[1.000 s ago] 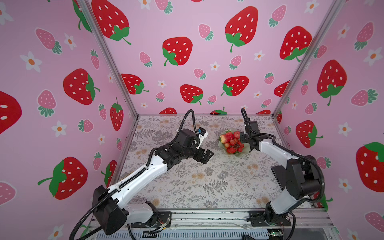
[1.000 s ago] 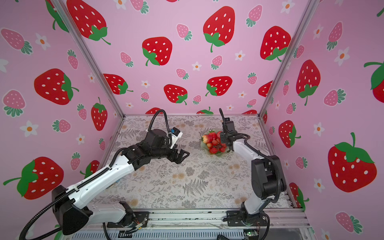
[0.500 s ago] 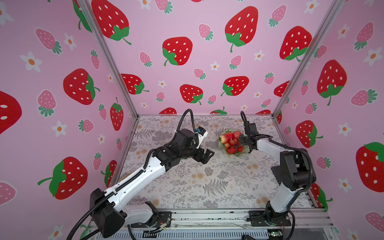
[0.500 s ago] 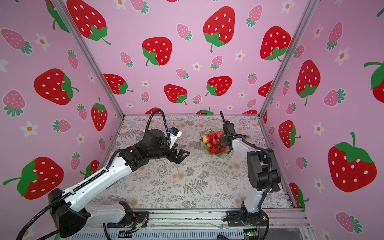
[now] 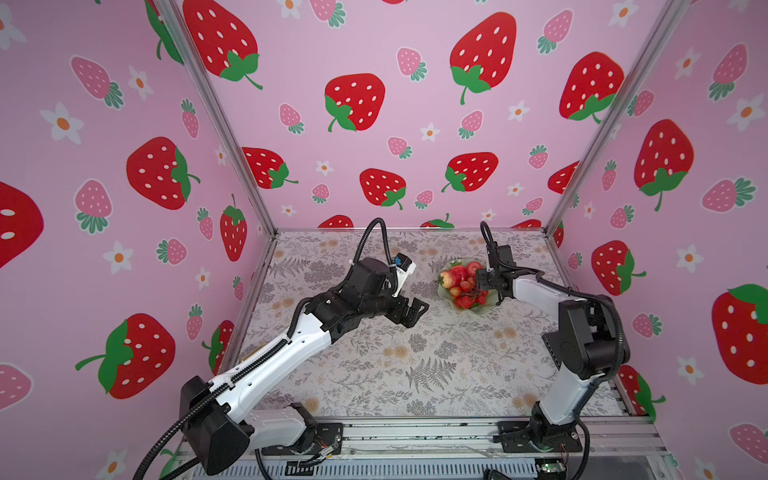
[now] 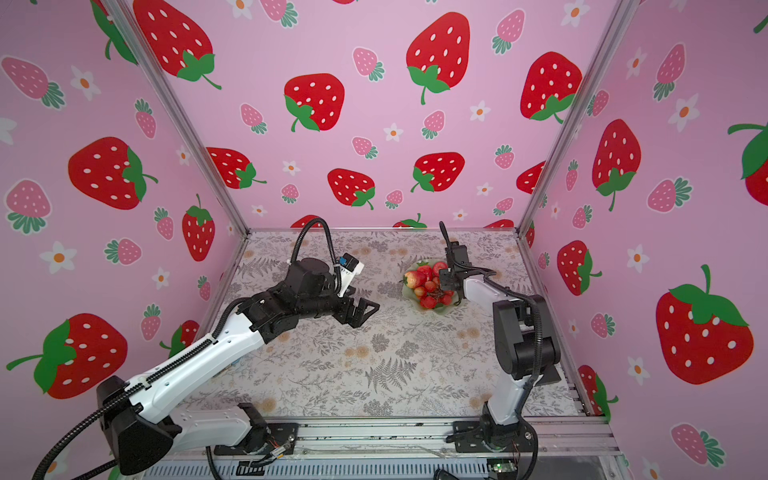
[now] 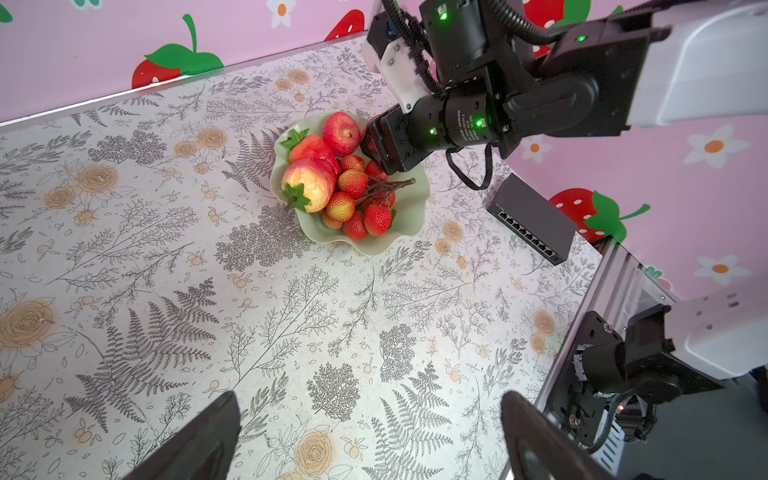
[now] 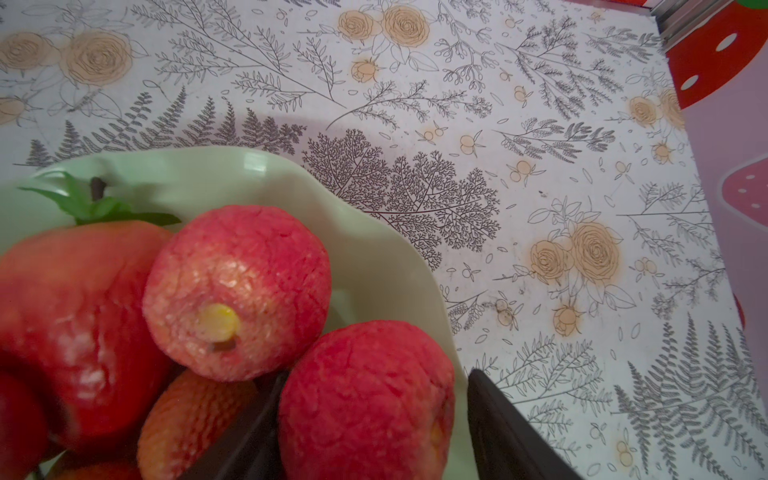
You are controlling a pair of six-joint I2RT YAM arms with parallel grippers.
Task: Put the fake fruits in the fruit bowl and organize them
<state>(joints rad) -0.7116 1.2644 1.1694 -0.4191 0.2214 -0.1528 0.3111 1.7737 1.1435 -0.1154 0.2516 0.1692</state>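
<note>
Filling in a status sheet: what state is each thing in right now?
fruit bowl: upright on the table, heaped with fruit.
fake fruits: piled in the bowl, none seen on the table.
left pincer: open, empty, above the table beside the bowl.
right pincer: open over the bowl, fingers either side of a textured red fruit.
network switch: flat on the table.

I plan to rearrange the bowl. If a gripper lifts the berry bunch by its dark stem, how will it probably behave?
The berry bunch would probably rise as one piece, since thin branching stems join its berries; they may dangle. Its bumpy skin looks easy to grip. Lifting could disturb the larger fruit beside it in the fruit bowl.
</note>
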